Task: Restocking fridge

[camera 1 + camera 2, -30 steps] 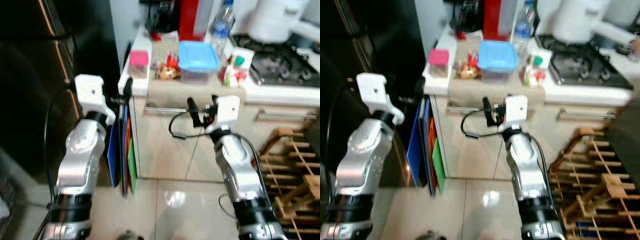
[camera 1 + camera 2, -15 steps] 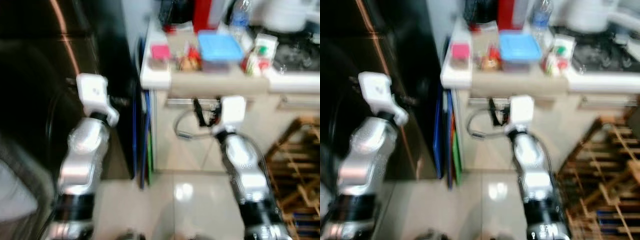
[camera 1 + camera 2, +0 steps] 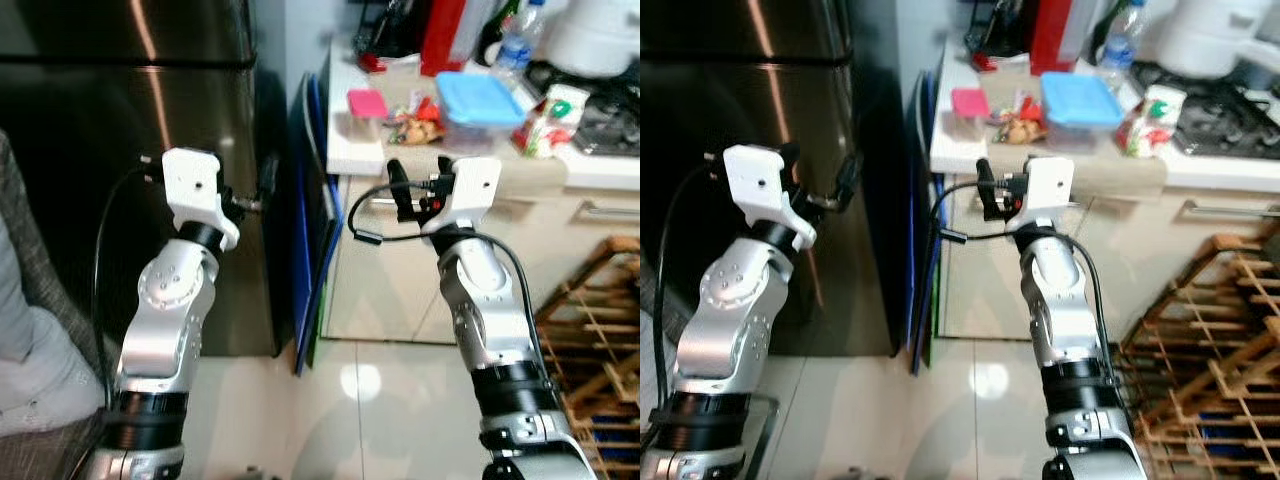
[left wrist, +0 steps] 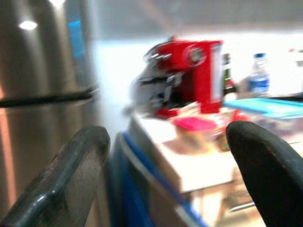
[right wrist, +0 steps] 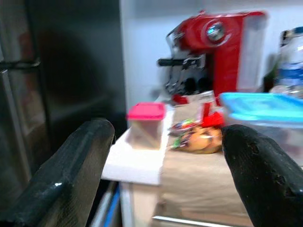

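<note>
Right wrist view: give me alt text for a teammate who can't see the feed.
The right gripper, fingers wide open and empty, points at a counter beside a dark fridge. On the counter stand a pink-lidded tub, snack packets, a blue-lidded box and a red coffee machine.

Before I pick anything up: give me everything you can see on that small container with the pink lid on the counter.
The pink-lidded container is a small squarish clear tub with something tan inside. Its flat pink lid is closed and it stands upright near the left corner of the white counter, on the fridge side. A heap of wrapped snacks lies just to its right, apparently not touching. Neither hand touches it.
</note>
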Motion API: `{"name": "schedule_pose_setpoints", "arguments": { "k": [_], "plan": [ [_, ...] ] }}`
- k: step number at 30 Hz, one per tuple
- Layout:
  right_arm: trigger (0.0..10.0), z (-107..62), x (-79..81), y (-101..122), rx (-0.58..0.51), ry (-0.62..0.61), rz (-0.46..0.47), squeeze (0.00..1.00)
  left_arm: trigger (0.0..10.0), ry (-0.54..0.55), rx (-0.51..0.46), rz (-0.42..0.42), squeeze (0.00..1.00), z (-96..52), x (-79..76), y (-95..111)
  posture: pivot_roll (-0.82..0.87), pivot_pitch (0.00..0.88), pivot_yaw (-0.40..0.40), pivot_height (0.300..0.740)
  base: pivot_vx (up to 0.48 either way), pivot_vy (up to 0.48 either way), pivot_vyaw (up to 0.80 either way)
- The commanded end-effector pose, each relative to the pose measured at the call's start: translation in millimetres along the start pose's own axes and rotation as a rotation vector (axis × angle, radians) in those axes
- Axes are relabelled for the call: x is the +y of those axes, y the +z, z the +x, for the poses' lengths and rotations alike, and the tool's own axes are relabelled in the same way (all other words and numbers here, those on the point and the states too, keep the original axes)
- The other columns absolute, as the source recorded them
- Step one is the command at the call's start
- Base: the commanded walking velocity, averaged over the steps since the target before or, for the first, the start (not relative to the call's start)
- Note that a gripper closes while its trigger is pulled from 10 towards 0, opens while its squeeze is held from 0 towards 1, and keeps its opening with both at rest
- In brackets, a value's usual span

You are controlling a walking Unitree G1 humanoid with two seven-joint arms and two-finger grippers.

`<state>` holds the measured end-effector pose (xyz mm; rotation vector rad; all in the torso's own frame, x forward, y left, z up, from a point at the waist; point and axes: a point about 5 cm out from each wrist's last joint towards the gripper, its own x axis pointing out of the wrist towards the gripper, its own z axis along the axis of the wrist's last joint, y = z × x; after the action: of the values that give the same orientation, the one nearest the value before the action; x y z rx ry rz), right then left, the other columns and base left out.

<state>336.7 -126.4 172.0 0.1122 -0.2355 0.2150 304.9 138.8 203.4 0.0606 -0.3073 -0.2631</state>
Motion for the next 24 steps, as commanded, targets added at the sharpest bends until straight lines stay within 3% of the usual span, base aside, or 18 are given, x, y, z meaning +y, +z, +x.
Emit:
{"name": "schedule_pose_setpoints", "arguments": {
  "k": [1, 9, 17, 24],
  "plan": [
    [10.0, 0.1, -3.8, 7, -0.037, -0.019, 0.004, 0.15, 10.0, -0.037, -0.023, 0.023, 0.0, 3.0, -4.8, 6, -0.06, 0.036, 0.019, 0.74, 0.431, 0.0, 0.0],
    [10.0, -1.2, -7.2, 7, -0.038, -0.038, 0.004, 0.15, 10.0, -0.056, -0.024, 0.017, 0.0, 3.3, -6.7, 7, -0.06, 0.039, 0.026, 0.74, 0.434, 0.0, 0.0],
    [10.0, 2.5, -1.6, 18, -0.076, -0.019, 0.003, 0.15, 10.0, -0.056, -0.054, 0.015, 0.0, 4.3, -6.7, 12, -0.06, 0.039, 0.022, 0.74, 0.303, 0.368, 0.0],
    [10.0, 16.0, 11.2, 62, -0.206, 0.027, 0.007, 0.15, 10.0, -0.068, -0.08, 0.023, 0.0, 5.6, -8.3, 18, -0.05, 0.034, 0.022, 0.74, 0.273, 0.395, 0.0]
  ]
}}
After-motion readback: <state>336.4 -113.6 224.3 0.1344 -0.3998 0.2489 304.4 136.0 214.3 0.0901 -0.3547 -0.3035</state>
